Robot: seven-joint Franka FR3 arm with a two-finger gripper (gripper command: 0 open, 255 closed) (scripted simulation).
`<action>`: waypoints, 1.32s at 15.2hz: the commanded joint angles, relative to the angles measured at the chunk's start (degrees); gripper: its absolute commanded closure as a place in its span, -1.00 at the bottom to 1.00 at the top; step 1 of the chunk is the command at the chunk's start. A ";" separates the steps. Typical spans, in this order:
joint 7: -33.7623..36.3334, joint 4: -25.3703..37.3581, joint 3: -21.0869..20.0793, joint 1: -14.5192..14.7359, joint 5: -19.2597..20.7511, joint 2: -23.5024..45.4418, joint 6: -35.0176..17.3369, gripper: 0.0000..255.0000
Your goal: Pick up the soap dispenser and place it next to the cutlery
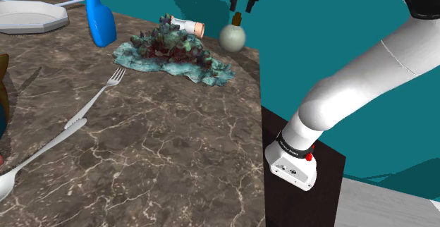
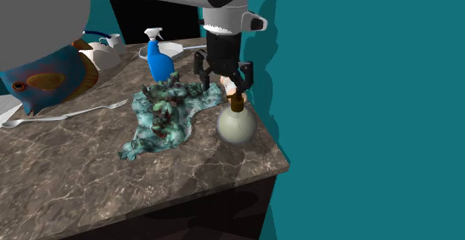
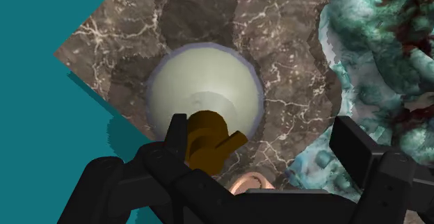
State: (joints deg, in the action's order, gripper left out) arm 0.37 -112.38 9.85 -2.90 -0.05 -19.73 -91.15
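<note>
The soap dispenser (image 1: 232, 37) is a round, pale cream bulb with a brown pump on top. It stands upright near the marble table's far corner, also seen as the dispenser (image 2: 236, 124) in the second exterior view. My gripper (image 1: 244, 5) hangs just above it, open, pointing down. In the wrist view the dispenser (image 3: 205, 83) lies below my gripper (image 3: 264, 142); its brown pump (image 3: 206, 140) sits close beside one finger (image 3: 177, 133), and the other finger (image 3: 352, 145) stands well apart. The cutlery, a fork (image 1: 95, 102) and a spoon (image 1: 28, 163), lies towards the shoulder view's left.
A lumpy teal coral-like rock lies beside the dispenser, with a white tube (image 1: 192, 27) behind it. A blue spray bottle (image 1: 99, 14) and a grey pan (image 1: 32, 15) stand at the back left. The table edge (image 1: 259, 106) drops off just past the dispenser.
</note>
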 commanded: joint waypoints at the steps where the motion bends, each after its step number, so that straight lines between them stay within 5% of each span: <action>1: -1.36 3.81 1.28 -0.51 0.30 4.57 0.26 -1.00; 3: -2.71 7.77 2.48 -1.08 0.40 8.76 0.95 -1.00; 11: -2.53 0.74 2.37 -1.13 0.61 7.62 -4.95 -1.00; 19: -2.53 0.77 2.37 -1.13 0.61 7.64 -4.94 -1.00; 20: -2.53 0.77 2.37 -1.13 0.61 7.64 -4.94 1.00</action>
State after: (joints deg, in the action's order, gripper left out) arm -2.16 -111.62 12.22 -4.02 0.56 -12.10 -96.09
